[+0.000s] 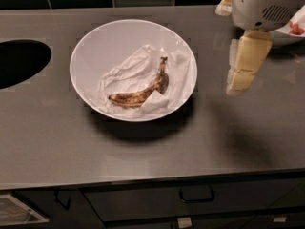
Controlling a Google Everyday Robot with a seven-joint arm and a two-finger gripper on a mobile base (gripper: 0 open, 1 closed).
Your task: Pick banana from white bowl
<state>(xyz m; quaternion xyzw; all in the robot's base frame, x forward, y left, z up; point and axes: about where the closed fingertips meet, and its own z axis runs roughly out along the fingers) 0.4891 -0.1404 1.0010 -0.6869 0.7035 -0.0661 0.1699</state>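
Observation:
The white bowl [114,37] sits on the grey counter, left of centre, lined with crumpled white paper [128,73]. The banana [143,90], small, curved and mottled brown-black, lies on the paper in the bowl's lower right part, with its dark stem pointing to the back. My gripper [242,75] hangs from the white arm housing [262,6] at the upper right. It is above the counter, to the right of the bowl's rim and apart from it. It holds nothing.
A second white bowl with red pieces [296,26] is at the far right, partly behind the arm. A dark round sink opening [19,61] is at the left. The counter's front edge runs above drawers with a handle [195,194]. Dark tiles line the back.

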